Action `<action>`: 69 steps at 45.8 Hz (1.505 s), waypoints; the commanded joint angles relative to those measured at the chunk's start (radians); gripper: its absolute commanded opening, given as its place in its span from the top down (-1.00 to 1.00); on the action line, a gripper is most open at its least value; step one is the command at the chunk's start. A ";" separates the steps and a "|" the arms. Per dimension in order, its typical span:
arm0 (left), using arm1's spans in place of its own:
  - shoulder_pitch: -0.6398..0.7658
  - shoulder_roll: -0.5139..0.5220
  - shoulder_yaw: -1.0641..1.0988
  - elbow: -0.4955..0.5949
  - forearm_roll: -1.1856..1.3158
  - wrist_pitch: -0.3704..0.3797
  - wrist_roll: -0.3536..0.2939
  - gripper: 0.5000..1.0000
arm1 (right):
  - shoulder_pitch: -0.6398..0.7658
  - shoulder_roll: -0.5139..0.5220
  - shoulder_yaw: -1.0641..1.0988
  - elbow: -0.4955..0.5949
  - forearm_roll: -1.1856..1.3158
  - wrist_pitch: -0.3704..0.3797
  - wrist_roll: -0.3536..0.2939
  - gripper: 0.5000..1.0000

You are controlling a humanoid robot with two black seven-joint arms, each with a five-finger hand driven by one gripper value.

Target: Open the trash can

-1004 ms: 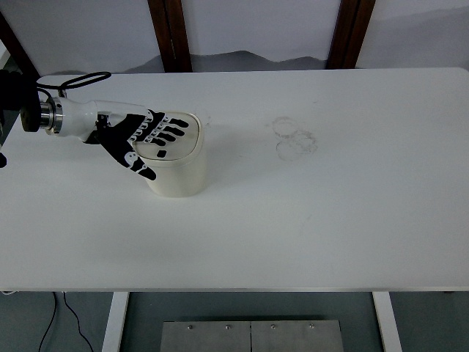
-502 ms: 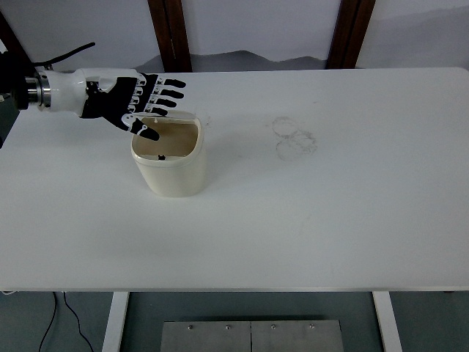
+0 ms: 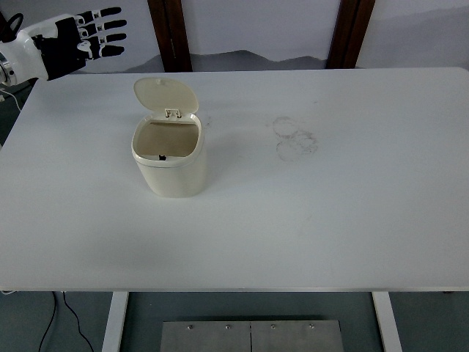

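The left hand point(image 3: 77, 40) hovers at the top left corner, fingers spread, holding nothing, well apart from the can point(image 3: 170, 158), which stands on the table point(image 3: 330, 205) with its lid point(image 3: 165, 95) up.

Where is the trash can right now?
The trash can stands on the left half of the table, lid flipped up, with the left hand away at the top-left corner.

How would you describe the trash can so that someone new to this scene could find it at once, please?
Start from the big white table and look to its left half. There stands a small cream trash can, the only object on the surface. Its rounded lid is flipped up at the back, showing the brownish inside.
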 commanded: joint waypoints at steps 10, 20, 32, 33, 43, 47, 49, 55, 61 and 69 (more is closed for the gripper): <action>0.121 -0.065 -0.185 0.164 -0.006 0.042 -0.071 -1.00 | 0.000 0.000 0.000 -0.001 0.000 0.000 0.000 -0.97; 0.223 -0.124 -0.356 0.303 -0.006 0.040 -0.071 -1.00 | 0.000 0.000 0.000 0.000 0.000 0.000 0.000 -0.97; 0.372 -0.140 -0.501 0.359 -0.056 0.039 -0.074 -1.00 | 0.000 0.000 0.000 0.000 0.000 0.000 0.000 -0.97; 0.381 -0.144 -0.501 0.365 -0.067 0.037 -0.074 -1.00 | 0.000 0.000 0.000 0.000 0.000 0.000 0.000 -0.97; 0.443 -0.183 -0.503 0.447 -0.168 0.023 -0.151 -1.00 | 0.000 0.000 0.000 0.000 0.000 0.000 0.000 -0.97; 0.463 -0.189 -0.503 0.458 -0.171 0.002 -0.185 -1.00 | 0.000 0.000 0.000 0.000 0.000 0.000 0.000 -0.97; 0.475 -0.192 -0.503 0.459 -0.171 -0.004 -0.195 -1.00 | 0.000 0.000 0.000 0.000 0.000 0.000 0.000 -0.97; 0.518 -0.215 -0.503 0.461 -0.173 -0.007 -0.211 -1.00 | 0.000 0.000 0.000 0.000 0.000 0.000 0.000 -0.97; 0.558 -0.229 -0.503 0.461 -0.182 -0.007 -0.228 -1.00 | 0.000 0.000 0.000 0.000 0.000 0.000 0.000 -0.97; 0.587 -0.229 -0.504 0.461 -0.205 -0.021 -0.240 -1.00 | 0.000 0.000 0.000 0.000 0.000 0.000 0.000 -0.97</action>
